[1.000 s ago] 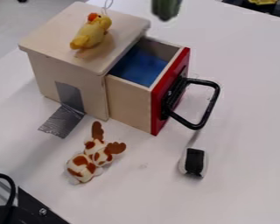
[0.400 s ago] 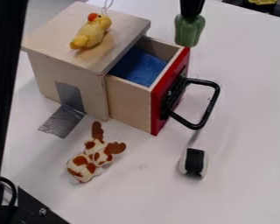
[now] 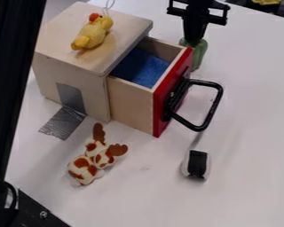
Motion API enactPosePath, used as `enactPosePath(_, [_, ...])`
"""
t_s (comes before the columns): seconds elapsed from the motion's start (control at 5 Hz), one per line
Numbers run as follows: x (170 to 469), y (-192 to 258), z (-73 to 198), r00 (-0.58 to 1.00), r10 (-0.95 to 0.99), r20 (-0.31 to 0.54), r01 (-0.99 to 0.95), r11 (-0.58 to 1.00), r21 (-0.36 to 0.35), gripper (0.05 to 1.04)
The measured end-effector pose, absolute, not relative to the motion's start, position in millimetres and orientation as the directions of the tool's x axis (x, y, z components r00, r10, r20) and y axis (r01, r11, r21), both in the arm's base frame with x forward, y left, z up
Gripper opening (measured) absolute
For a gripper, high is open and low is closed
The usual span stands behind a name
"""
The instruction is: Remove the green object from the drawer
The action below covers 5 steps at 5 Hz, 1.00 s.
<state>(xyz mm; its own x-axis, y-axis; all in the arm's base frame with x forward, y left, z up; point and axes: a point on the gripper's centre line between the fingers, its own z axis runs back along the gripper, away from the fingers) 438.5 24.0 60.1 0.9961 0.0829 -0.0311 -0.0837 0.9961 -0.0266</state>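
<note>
By drawer (image 3: 131, 98), green obj (image 3: 199, 54), btwn fingers (image 3: 194, 30)

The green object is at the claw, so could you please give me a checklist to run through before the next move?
1. Green object out of the drawer: ok, it is outside, by the far end of the red front.
2. Claw gripping it: ok, held by its upper end.
3. Gap between green object and red front: cannot tell from this angle.
4. Green object resting on the table: cannot tell.
5. Black handle away from the claw: ok, nearer the camera.
</note>
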Motion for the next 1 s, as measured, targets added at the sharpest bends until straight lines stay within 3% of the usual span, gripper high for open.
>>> enactPosePath(0.2, [438.0, 22.9, 61.8, 0.996, 0.083, -0.037, -0.085, 0.996, -0.042, 0.276])
enactPosePath(0.4, [436.1, 22.3, 64.5, 0.996, 0.078, -0.052, -0.08, 0.996, -0.04, 0.558])
enactPosePath(0.6, [432.9, 21.2, 96.6, 0.998, 0.069, -0.012, -0.069, 0.998, -0.004, 0.868])
enactPosePath(0.8, [426.3, 21.1, 160.8, 0.99, 0.08, 0.114, -0.081, 0.997, 0.005, 1.003])
enactPosePath(1.0, [410.0, 20.4, 166.6, 0.99, 0.098, 0.098, -0.1, 0.995, 0.016, 0.998])
